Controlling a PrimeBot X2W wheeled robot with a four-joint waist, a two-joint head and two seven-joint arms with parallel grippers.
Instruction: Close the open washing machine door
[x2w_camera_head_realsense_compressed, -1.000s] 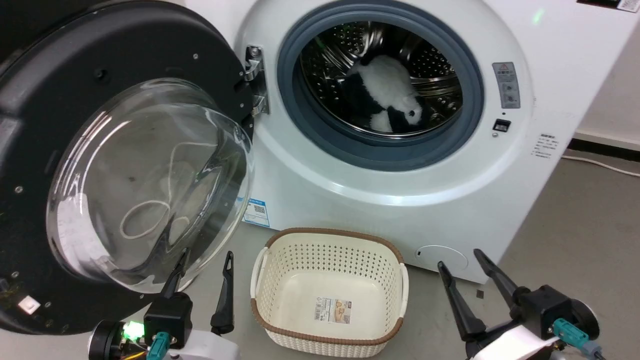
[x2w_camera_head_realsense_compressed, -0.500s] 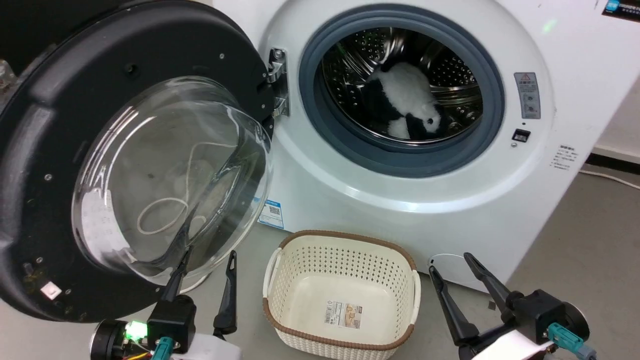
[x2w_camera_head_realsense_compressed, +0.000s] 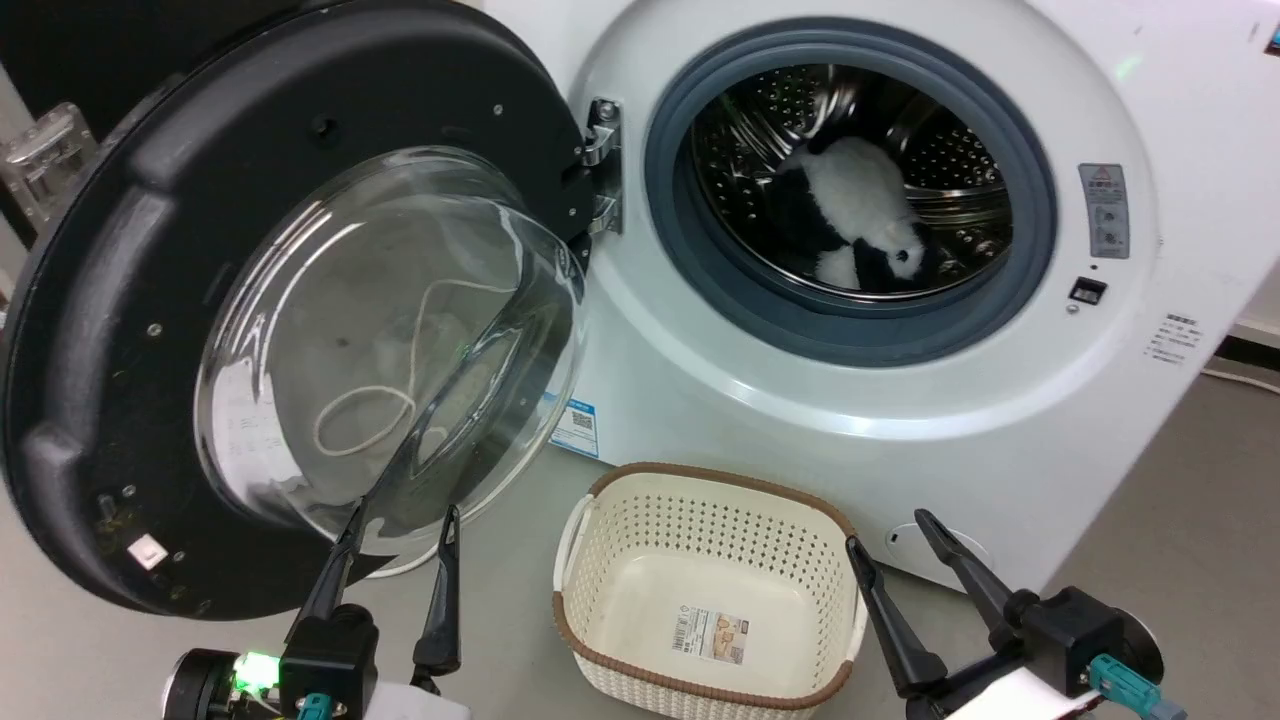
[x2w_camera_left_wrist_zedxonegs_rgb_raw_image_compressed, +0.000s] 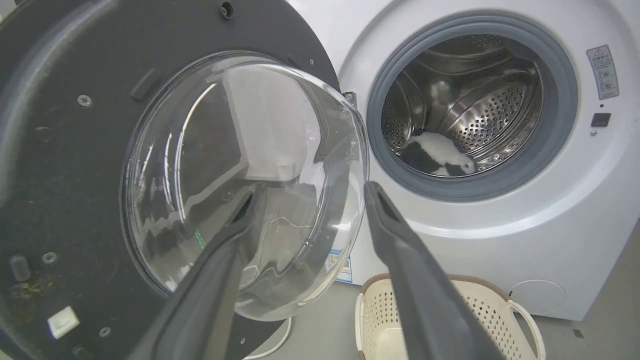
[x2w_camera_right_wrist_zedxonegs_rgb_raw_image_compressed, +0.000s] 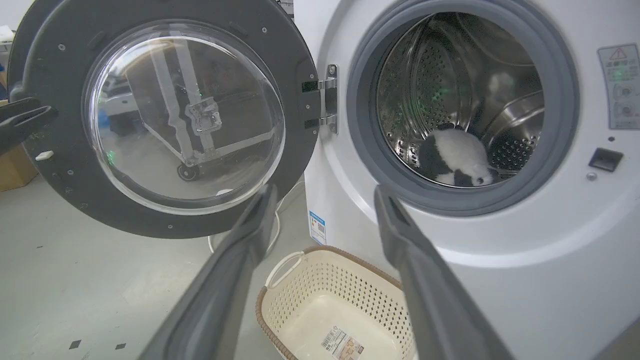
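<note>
Grippers sit closest to me, low in the head view. My left gripper (x2w_camera_head_realsense_compressed: 405, 515) has its two fingers spread apart and holds nothing. Its tips are just under the glass bowl (x2w_camera_head_realsense_compressed: 400, 330) of the washing machine door (x2w_camera_head_realsense_compressed: 110, 300), and I cannot tell if they touch it. My right gripper (x2w_camera_head_realsense_compressed: 888, 532) is spread and empty too, beside the basket (x2w_camera_head_realsense_compressed: 700, 473) on the floor.

The door hangs wide open, swung out to the left on its hinge (x2w_camera_head_realsense_compressed: 603, 165), with its inside facing me. Pushing that face would only open it more, I think. I would reach behind the black rim on the side far from the hinge, then sweep it round slowly. It may pass close to the basket.

Farther back, a soft black-and-white toy (x2w_camera_head_realsense_compressed: 860, 215) lies well inside the drum (x2w_camera_head_realsense_compressed: 940, 150), so nothing should catch.
</note>
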